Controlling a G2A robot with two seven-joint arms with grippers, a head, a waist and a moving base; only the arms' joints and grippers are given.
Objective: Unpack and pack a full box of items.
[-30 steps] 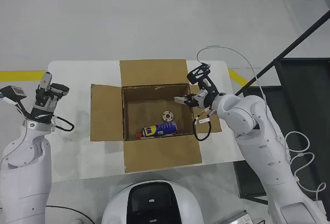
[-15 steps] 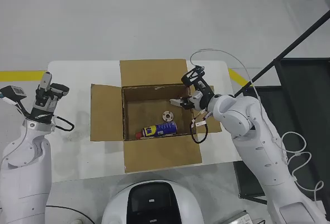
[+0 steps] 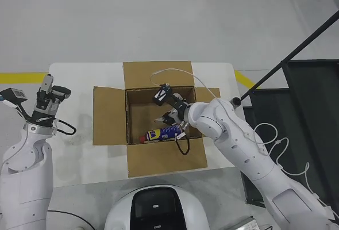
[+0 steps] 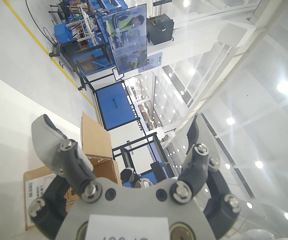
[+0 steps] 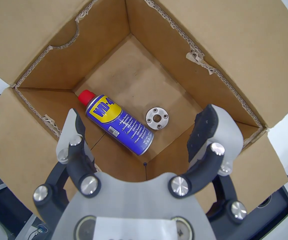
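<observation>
An open cardboard box (image 3: 109, 123) stands mid-table with its flaps spread outward. On its floor lies a blue and yellow spray can (image 3: 162, 133) with a red cap, and the right wrist view shows this spray can (image 5: 118, 126) beside a round metal flange (image 5: 157, 118). My right gripper (image 3: 166, 118) hangs open over the box mouth, above both items and holding nothing; its fingers (image 5: 73, 123) frame the can from above. My left gripper (image 3: 49, 95) sits off the table's left edge, pointing upward, open and empty (image 4: 118, 126).
The white table (image 3: 77, 155) has bare surface left of the box. A black metal rack (image 3: 307, 92) stands close to the table's right side. The box walls (image 5: 159, 21) are tall around the items. A white cable loops above the right arm.
My right arm swung from the box's right flap to over the box interior, and its gripper now covers the flange in the top view. The left arm stayed put.
</observation>
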